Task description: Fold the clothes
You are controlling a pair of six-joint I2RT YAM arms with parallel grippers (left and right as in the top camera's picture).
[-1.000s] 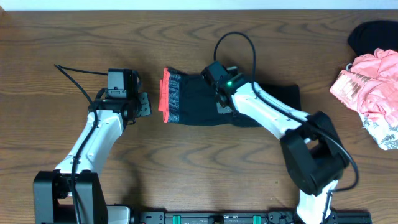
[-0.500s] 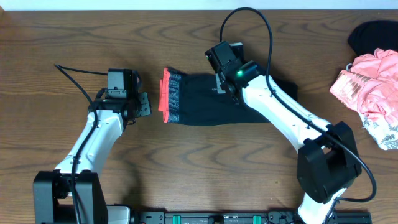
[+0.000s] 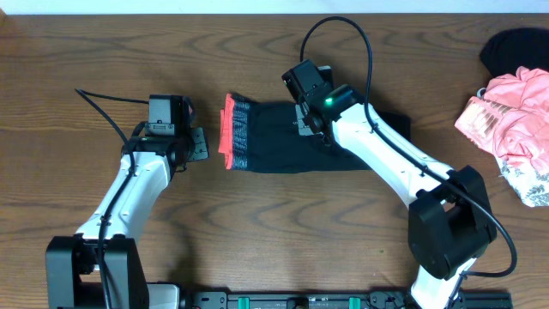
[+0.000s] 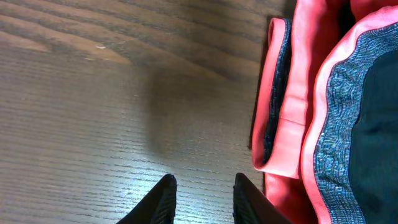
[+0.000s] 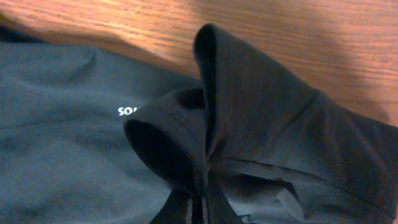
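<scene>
Presently, leggings are clamped by the right gripper; the left gripper is parted, empty. Slippage is risked by the thin pinch.

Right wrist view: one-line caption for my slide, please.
Right tool shut on a raised fold of the black leggings, above the wooden table.

Overhead even, sharp. L wrist: glare on table, soft shadow. R wrist: leggings dim.
</scene>
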